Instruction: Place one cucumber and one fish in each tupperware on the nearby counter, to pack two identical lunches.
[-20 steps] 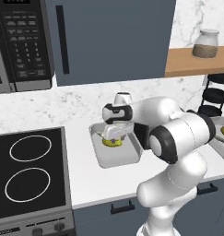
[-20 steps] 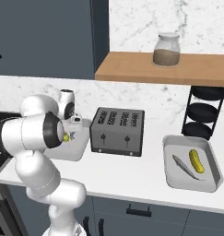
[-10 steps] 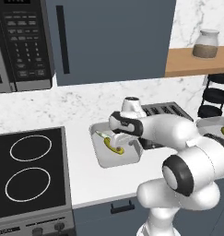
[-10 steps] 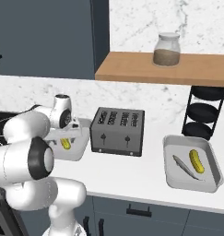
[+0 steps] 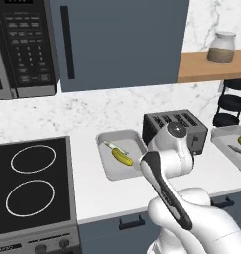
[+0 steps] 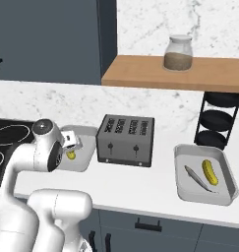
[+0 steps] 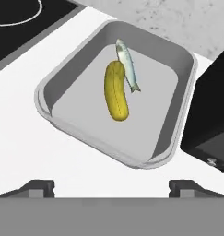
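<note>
- Since a second ago the arm has pulled back from over the left tupperware toward the base, and the cucumber it carried there now lies loose inside that tray.
- Hand view: the gripper shows just its two dark fingertips at the bottom, standing wide apart with nothing between them, above the white counter just short of the tray's near rim.
- Same view gives the clearest look at the contents: the yellow-green cucumber lies beside a pale fish, the two touching along one side, both on the tray floor.
- Left base view: the arm's wrist and hand cover the tray's right edge and part of the black toaster; the fish there is only a thin pale sliver behind the cucumber.
- Right base view: the arm hides most of the left tray, leaving a sliver of yellow cucumber and no fish that can be made out.
- That view alone shows the second tupperware whole, on the counter right of the toaster, holding another cucumber and another fish lying side by side, slightly apart.
- From the left base camera this right tray is cut off by the picture edge, its contents barely visible.
- A glass jar stands on the wooden shelf above the toaster.
</note>
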